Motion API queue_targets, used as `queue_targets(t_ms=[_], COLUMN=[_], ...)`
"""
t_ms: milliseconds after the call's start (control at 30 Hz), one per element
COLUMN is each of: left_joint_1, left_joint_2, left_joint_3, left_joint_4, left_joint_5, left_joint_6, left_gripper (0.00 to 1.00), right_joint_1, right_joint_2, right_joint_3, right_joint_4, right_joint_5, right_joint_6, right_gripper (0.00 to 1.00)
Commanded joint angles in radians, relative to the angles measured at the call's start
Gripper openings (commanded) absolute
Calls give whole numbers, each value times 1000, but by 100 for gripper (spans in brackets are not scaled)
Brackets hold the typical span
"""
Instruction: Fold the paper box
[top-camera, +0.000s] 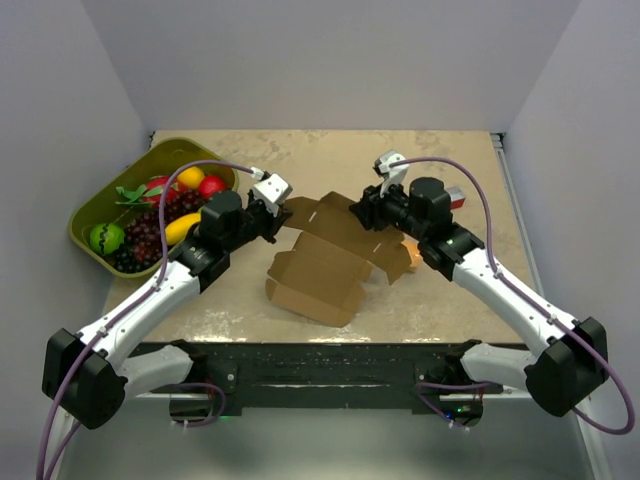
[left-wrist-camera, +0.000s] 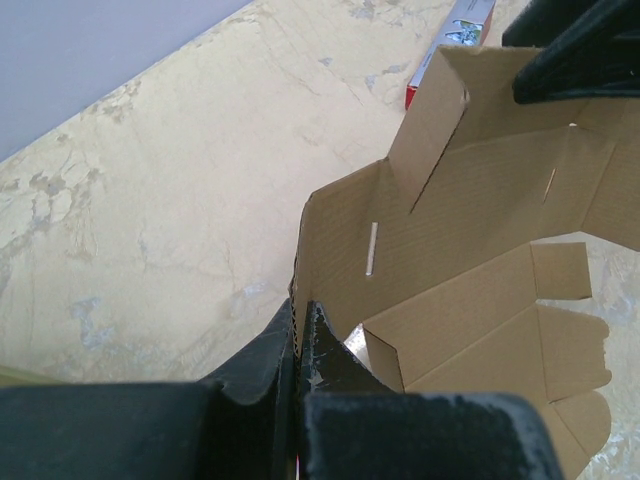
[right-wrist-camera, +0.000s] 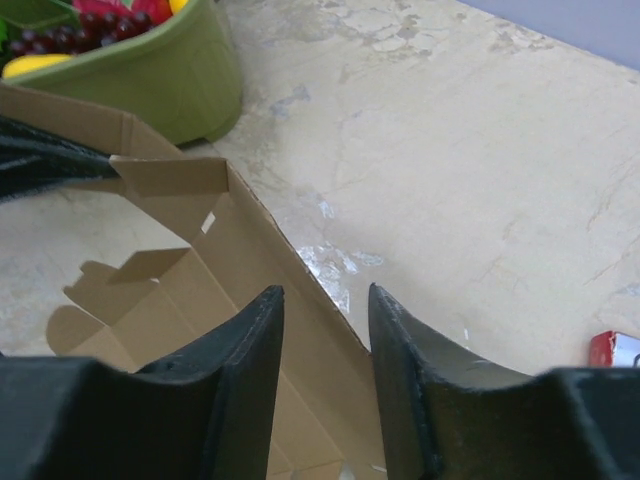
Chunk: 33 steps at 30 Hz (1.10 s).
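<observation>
The paper box (top-camera: 330, 262) is a brown cardboard sheet with raised flaps, partly lifted off the table between both arms. My left gripper (top-camera: 277, 216) is shut on the box's left edge; in the left wrist view the corrugated edge is pinched between the fingers of my left gripper (left-wrist-camera: 299, 306), and the paper box (left-wrist-camera: 470, 220) spreads away to the right. My right gripper (top-camera: 362, 212) is at the box's far right panel. In the right wrist view my right gripper (right-wrist-camera: 325, 292) is open, its fingers either side of the paper box's (right-wrist-camera: 190, 290) upper edge with a gap showing.
A green basket (top-camera: 85, 212) of fruit stands at the table's left, also the basket (right-wrist-camera: 190, 80) in the right wrist view. A red-and-white carton (top-camera: 457, 197) lies behind the right arm. A small orange block (top-camera: 412, 257) sits under the right wrist.
</observation>
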Motion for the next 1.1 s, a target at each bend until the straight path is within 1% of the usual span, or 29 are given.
queue_targets(t_ms=[0,133,167,267,400,600,833,1067], left_joint_1=[-3,-1,-3,-3,-1,-3,-1,0], left_joint_2=[-6,12,14,18,34,54,58,61], left_joint_3=[10,14,16,16,20,28,28,30], left_joint_4=[39,32,30,30,26,19,19,19], left_joint_5=[-5,-5,-4,-4,-4,4,21,24], left_joint_6=[-4,-12,-15,-19,-29,-41,-49,-52], left_gripper=[0,0,0,0,0,0,0,0], right_joint_1=[5,9,11,17,35,104,144,218], right_joint_2=[-17,-22,-22,-17,-26,-41,14,63], right_joint_3=[-25,-61,-70,-93,-130,-174,-177,-154], right_joint_4=[54,54,52,46,55,54,31,19], right_joint_5=[-34,-35,-35,-41,-48,27,111,177], right_joint_6=[-33,-34,-34,-27,-10,3,4,3], right_gripper=[26,21,18,17,17,17,20,25])
